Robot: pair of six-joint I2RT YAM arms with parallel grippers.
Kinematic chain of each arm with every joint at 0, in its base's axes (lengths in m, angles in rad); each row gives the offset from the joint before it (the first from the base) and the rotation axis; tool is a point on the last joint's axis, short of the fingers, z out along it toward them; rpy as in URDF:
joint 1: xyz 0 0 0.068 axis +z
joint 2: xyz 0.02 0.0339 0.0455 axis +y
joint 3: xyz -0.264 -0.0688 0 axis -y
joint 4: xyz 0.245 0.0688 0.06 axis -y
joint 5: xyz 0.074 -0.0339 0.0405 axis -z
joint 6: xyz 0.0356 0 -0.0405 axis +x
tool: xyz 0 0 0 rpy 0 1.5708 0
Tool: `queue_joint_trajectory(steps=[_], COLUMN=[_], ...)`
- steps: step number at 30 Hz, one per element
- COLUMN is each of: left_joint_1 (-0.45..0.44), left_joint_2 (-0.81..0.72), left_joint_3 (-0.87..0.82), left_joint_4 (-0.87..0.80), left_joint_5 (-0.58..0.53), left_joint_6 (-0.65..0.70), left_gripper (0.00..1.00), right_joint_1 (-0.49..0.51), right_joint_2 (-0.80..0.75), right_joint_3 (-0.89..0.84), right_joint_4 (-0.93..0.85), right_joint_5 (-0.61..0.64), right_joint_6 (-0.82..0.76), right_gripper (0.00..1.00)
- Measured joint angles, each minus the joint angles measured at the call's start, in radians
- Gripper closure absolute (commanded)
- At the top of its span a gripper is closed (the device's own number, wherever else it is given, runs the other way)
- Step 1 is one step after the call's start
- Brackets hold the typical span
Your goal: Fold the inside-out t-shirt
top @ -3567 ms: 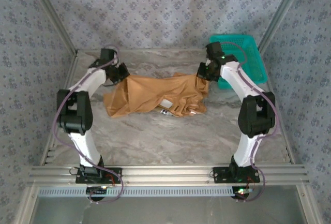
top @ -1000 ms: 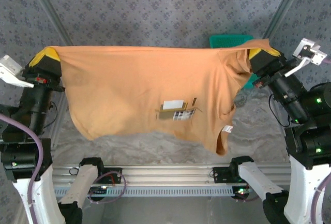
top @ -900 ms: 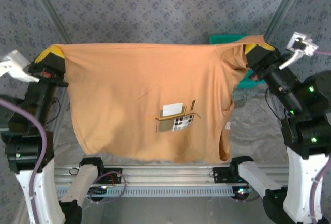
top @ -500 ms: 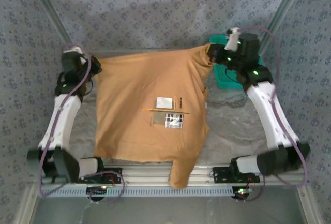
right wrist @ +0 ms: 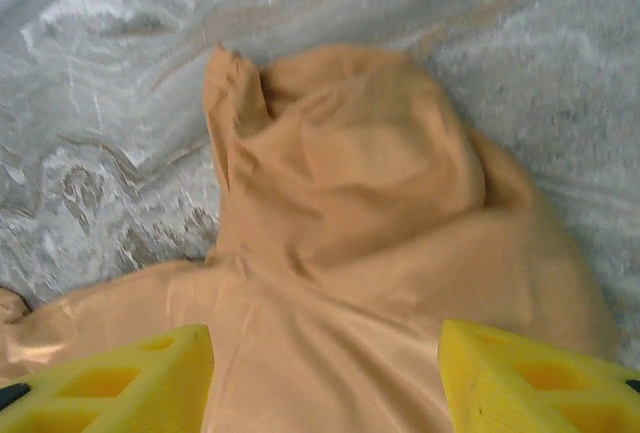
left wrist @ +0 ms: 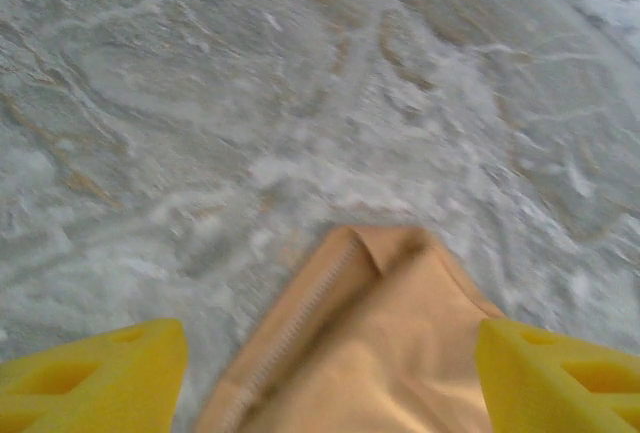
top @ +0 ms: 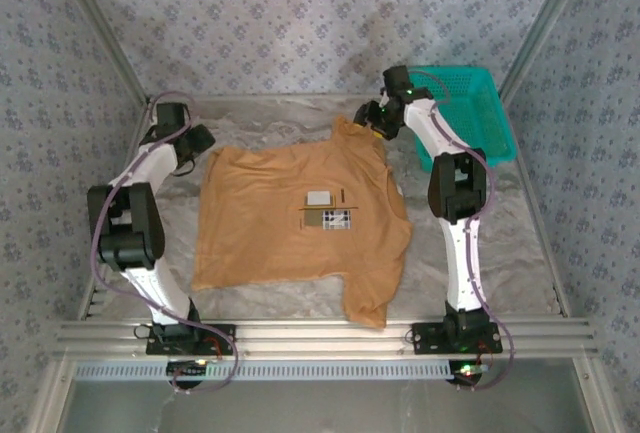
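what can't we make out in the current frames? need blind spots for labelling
Top view: print on the white label of the t-shirt, too small to read.
Top view: part of the teal basket, covered by the right arm.
Left wrist view: blurred; the shirt hem runs off the bottom edge between the fingers of the left gripper.

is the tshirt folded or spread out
Spread out, not folded. The t-shirt lies flat on the table, a sleeve out toward the near edge, white label showing; only its far right corner is bunched.
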Motion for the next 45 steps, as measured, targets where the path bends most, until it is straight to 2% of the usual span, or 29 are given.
queue_joint_trajectory(steps=[4,6,8,14,17,22,24,26,28,32,35,41,45], left_joint_1=[-0.099,-0.137,-0.143,-0.103,-0.077,-0.036,-0.027,-0.026,-0.026,-0.034,-0.051,-0.095,-0.101], left_joint_2=[-0.136,-0.150,-0.124,-0.038,-0.043,-0.127,-0.167,-0.200,-0.228,-0.272,-0.307,-0.360,-0.354], left_joint_3=[-0.135,-0.198,-0.245,-0.340,-0.404,-0.503,-0.532,-0.541,-0.541,-0.531,-0.522,-0.517,-0.517], left_joint_4=[0.085,0.154,0.198,0.227,0.248,0.270,0.256,0.237,0.229,0.205,0.184,0.167,0.162], left_joint_5=[0.110,0.183,0.234,0.305,0.318,0.336,0.333,0.331,0.328,0.325,0.308,0.272,0.263], left_joint_6=[-0.053,-0.090,-0.121,-0.165,-0.176,-0.184,-0.183,-0.183,-0.183,-0.182,-0.174,-0.163,-0.157], left_gripper=[0.27,0.28,0.30,0.30,0.30,0.31,0.31,0.31,0.32,0.36,0.38,0.39,0.39], right_joint_1=[0.048,0.072,0.082,0.064,0.060,0.098,0.130,0.154,0.167,0.148,0.123,0.095,0.094], right_joint_2=[-0.142,-0.192,-0.203,-0.199,-0.206,-0.344,-0.373,-0.394,-0.402,-0.335,-0.193,0.164,0.277], right_joint_3=[-0.195,-0.267,-0.305,-0.478,-0.611,-0.796,-0.836,-0.831,-0.788,-0.525,-0.239,0.259,0.322], right_joint_4=[0.037,0.066,0.092,0.162,0.206,0.249,0.226,0.200,0.166,0.108,0.100,0.027,0.002], right_joint_5=[0.023,0.024,0.014,0.007,0.013,0.042,0.063,0.088,0.113,0.182,0.222,0.271,0.285], right_joint_6=[-0.027,-0.043,-0.057,-0.060,-0.050,-0.032,-0.030,-0.037,-0.047,-0.071,-0.079,-0.095,-0.112], right_gripper=[0.63,0.79,0.87,0.88,0.88,0.88,0.85,0.77,0.69,0.67,0.65,0.43,0.39])
